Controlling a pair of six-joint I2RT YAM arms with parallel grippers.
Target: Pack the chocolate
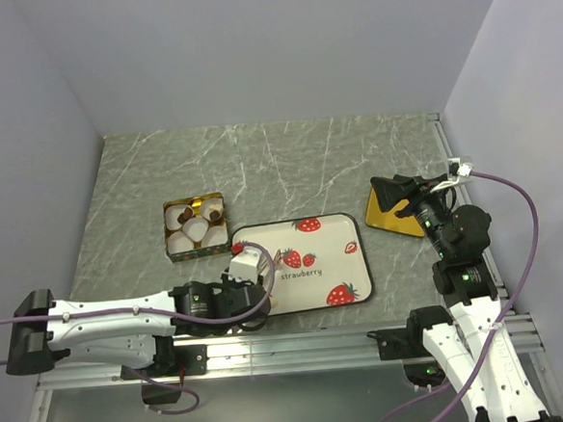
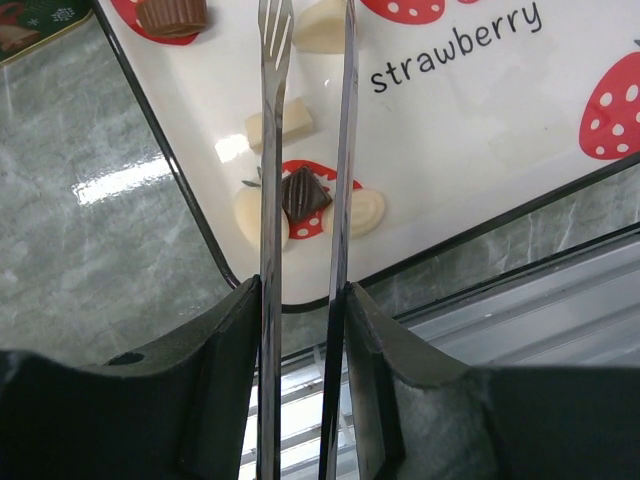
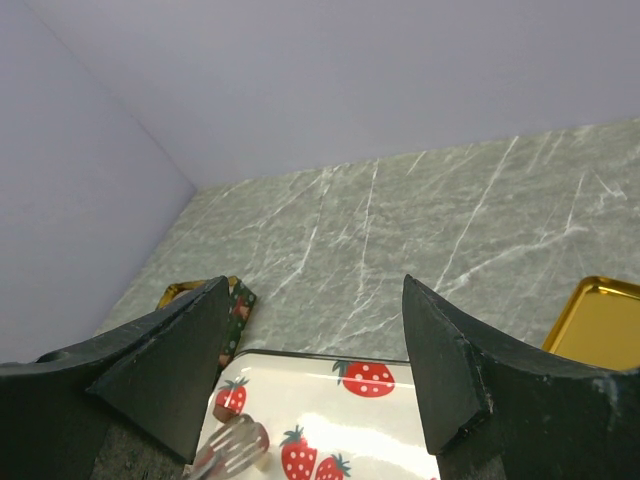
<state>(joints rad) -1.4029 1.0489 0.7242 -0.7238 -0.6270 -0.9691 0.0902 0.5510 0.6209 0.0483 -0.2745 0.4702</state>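
Note:
My left gripper (image 2: 300, 295) is shut on a pair of metal tongs (image 2: 272, 150), whose two blades stand a little apart and reach out over the left part of the strawberry tray (image 2: 480, 130). Chocolate lies on that tray. A dark brown piece (image 2: 305, 192) shows between the blades. Cream pieces (image 2: 366, 212) lie beside it, and a brown cup-shaped piece (image 2: 170, 14) lies farther off. In the top view the left gripper (image 1: 245, 283) is at the tray's near left corner (image 1: 269, 308). My right gripper (image 1: 398, 193) is open and empty over the gold lid (image 1: 386, 218).
The gold tin (image 1: 195, 228) with white paper cups stands left of the tray, with a few brown pieces in it. The right wrist view shows the tray (image 3: 420, 420), the tin's edge (image 3: 236, 305), the lid (image 3: 600, 320) and the tongs' tip (image 3: 225, 445). Walls enclose the table.

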